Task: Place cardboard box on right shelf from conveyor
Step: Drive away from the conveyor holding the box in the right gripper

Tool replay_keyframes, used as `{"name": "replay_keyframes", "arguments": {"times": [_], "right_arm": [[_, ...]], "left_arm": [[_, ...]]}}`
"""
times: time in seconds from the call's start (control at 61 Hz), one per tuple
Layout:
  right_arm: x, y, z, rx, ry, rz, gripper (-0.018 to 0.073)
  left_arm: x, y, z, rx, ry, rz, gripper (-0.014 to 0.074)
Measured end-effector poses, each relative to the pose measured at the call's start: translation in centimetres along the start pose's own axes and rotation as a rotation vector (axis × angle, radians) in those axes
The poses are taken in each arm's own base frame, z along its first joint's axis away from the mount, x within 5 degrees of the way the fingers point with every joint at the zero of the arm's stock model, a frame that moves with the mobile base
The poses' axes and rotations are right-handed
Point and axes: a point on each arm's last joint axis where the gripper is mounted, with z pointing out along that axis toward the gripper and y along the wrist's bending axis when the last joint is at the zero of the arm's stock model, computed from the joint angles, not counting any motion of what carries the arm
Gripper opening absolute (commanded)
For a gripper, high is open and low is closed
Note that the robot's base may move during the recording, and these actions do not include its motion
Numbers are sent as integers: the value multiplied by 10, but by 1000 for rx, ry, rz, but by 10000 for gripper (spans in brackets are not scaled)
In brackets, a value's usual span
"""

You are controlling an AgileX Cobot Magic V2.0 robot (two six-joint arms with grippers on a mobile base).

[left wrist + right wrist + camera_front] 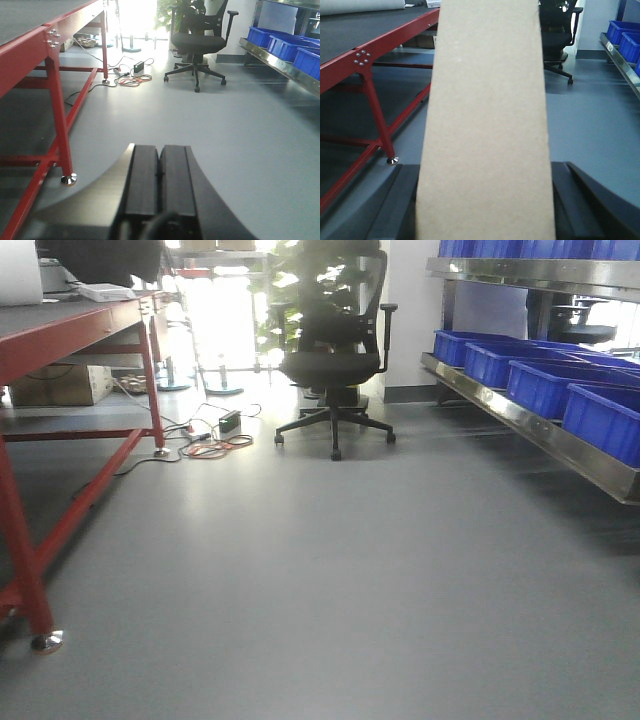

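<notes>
Already done: the cardboard box [485,125] is judged to have been taken off the conveyor [355,35], since it is held in the air beside the red frame.
Right gripper [485,220]: clamped on the cardboard box, whose lower sides are pressed by the dark fingers [395,205]; the box is seen standing up in front of the wrist camera.
Left gripper [160,175]: squeezed together on nothing, pointed low over the floor [330,580].
Left to do: carrying to the shelf [540,435], setting down and letting go; roughly the first half is judged finished.
Shelf position: ahead and to the right of the right gripper, well apart from it; which tier is meant cannot be told.
Edges: a low steel front lip must be cleared, and much of the lower tier is filled by blue bins [545,385], so free room there is judged scarce.
Conveyor side: the red leg [375,110] is found near, to the left of the right gripper.
Open room: bare grey floor is seen ahead of both grippers; an office chair [335,360] and cables [215,440] are far ahead, well apart.
</notes>
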Motion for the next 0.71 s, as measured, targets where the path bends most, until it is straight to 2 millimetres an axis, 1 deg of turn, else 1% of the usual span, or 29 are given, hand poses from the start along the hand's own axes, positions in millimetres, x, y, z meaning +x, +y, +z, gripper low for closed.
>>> {"name": "replay_keyframes", "arguments": {"times": [0.705], "right_arm": [[0, 0, 0, -1, 0, 1, 235]], "left_arm": [[0, 0, 0, 0, 0, 0, -116]]}}
